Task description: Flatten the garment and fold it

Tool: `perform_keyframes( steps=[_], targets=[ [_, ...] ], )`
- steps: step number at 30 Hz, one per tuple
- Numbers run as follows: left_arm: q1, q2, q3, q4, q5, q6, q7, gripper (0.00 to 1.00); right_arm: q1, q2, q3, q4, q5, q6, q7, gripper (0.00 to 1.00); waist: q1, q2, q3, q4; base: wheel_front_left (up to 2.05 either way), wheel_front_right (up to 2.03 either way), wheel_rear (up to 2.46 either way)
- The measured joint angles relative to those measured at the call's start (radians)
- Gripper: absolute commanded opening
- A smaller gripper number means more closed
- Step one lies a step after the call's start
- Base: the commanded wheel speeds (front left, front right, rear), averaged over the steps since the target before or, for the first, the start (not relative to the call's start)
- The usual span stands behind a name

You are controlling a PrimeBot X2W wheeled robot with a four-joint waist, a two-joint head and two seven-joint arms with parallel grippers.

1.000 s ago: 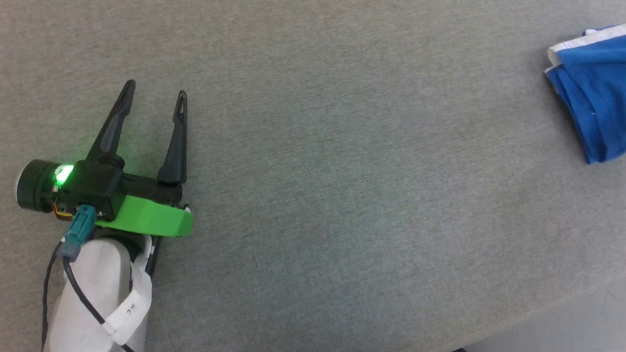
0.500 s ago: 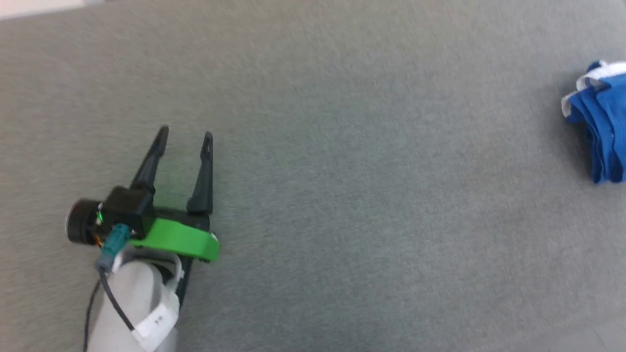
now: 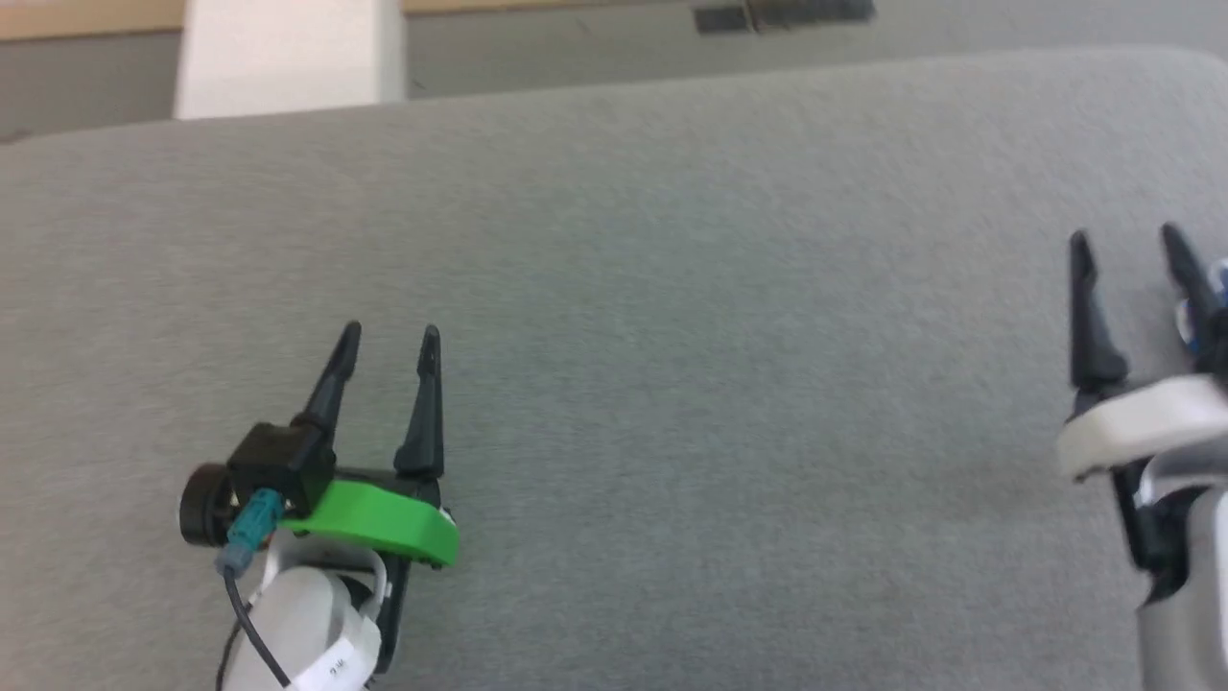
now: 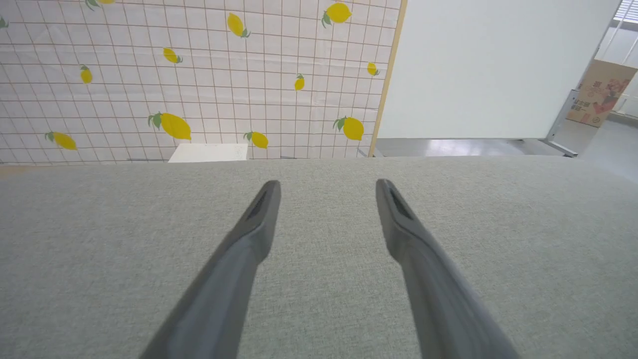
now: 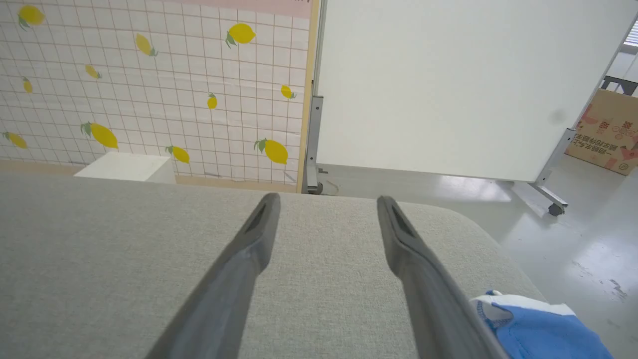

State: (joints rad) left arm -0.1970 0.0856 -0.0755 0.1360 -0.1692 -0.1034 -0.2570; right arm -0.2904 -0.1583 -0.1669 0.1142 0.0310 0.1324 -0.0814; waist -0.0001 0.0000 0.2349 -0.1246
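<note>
Over grey cloth surface (image 3: 672, 288), at lower left: left gripper (image 3: 390, 336), fingers spread apart. At far right edge: right gripper (image 3: 1124, 240), fingers likewise spread. Just beside its right finger, near surface's rounded corner: garment (image 5: 538, 334), bunched, blue with white band.

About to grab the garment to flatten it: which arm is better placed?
Right arm. The garment lies just beside its open jaws in the right wrist view; the left arm sits far off across the grey surface.
</note>
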Motion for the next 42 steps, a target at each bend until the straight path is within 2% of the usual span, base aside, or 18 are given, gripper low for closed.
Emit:
perform_keyframes(
  steps=[5,12,17,24,36,37,42],
  targets=[
    [0.024,-0.012,-0.001,0.011,0.0,-0.001,0.0,1.0,0.083,0.055,0.03,-0.048,0.023,0.0,-0.045,1.0,0.0,0.0,-0.057,0.049,0.0,0.0,0.0],
    [0.065,-0.02,-0.004,0.025,0.0,-0.001,0.0,1.0,0.191,0.097,0.05,-0.044,0.036,0.0,-0.097,1.0,0.0,0.0,-0.132,0.095,0.0,0.0,0.0],
    [0.112,-0.024,-0.007,0.045,0.0,-0.001,0.0,1.0,0.265,0.106,0.062,-0.029,0.046,0.0,-0.127,1.0,0.0,0.0,-0.189,0.122,0.0,0.0,0.0],
    [0.155,-0.027,-0.002,0.044,0.002,-0.001,0.0,1.0,0.318,0.106,0.073,-0.023,0.045,0.0,-0.127,1.0,0.0,0.0,-0.231,0.125,0.0,0.0,0.0],
    [0.185,-0.03,0.003,0.039,0.002,0.008,0.0,1.0,0.337,0.106,0.094,-0.022,0.053,0.0,-0.114,1.0,0.0,0.0,-0.248,0.132,0.0,0.0,0.0],
    [0.185,-0.03,0.003,0.04,0.002,0.008,0.0,0.0,0.337,0.106,0.096,-0.021,0.055,0.0,-0.113,0.0,0.0,0.0,-0.248,0.132,0.0,0.0,0.0],
    [0.185,-0.03,0.0,0.041,0.002,0.008,0.0,0.0,0.337,0.106,0.095,-0.022,0.055,0.0,-0.113,0.0,0.0,0.0,-0.248,0.132,0.0,0.0,0.0]
  ],
)
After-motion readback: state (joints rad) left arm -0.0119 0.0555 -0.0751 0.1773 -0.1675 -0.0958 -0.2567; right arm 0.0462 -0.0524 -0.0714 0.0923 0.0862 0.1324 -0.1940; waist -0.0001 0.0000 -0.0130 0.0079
